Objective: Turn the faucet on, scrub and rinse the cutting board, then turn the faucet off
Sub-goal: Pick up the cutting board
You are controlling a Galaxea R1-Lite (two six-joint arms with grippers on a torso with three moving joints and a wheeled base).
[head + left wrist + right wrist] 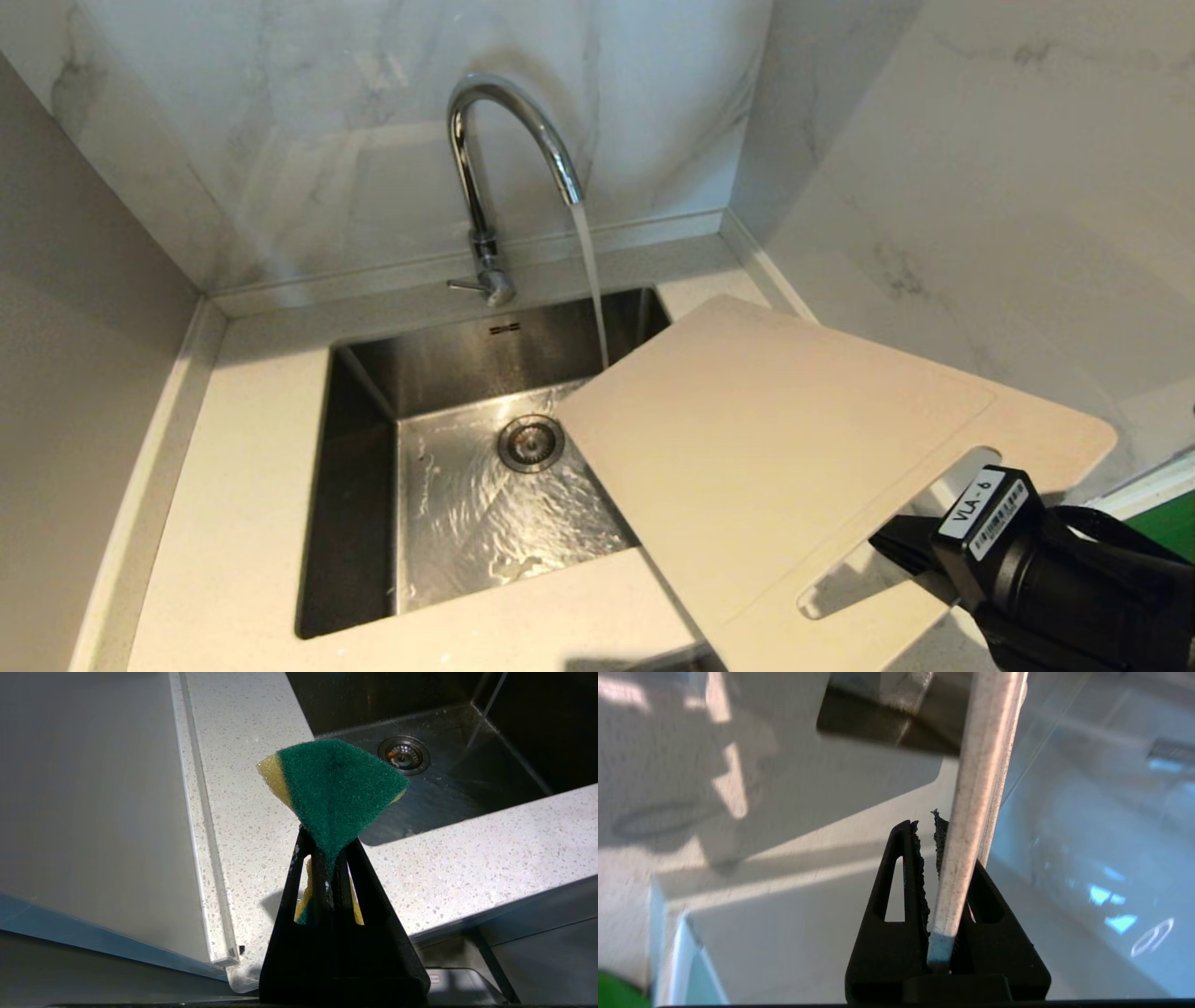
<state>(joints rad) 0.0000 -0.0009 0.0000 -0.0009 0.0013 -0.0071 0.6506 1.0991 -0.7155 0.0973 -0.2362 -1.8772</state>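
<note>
The faucet [485, 177], a glossy chrome gooseneck with a thin lever at its base, stands at the back edge of the tabletop [252, 467], a pale speckled stone-like slab. A clear stream of water [590, 280] falls from its arched spout into the sink [448, 373], a square brushed-steel basin with a round ribbed drain [530, 442], and ripples across the wet floor of it.

The cutting board [747, 439], a thin, smooth, cream rectangle with rounded corners and a long slot near one short end, is held tilted over the sink's right side and the right part of the tabletop, its far corner close to the stream. The right hand [934, 858], black with rough gritty pads, is clamped on the board's slim edge at the slotted end.

The left hand [327, 858] is closed on a sponge [334, 788], coarse green scouring fibre over soft yellow foam, pinched into a fan shape above the tabletop near the sink's front left corner.
</note>
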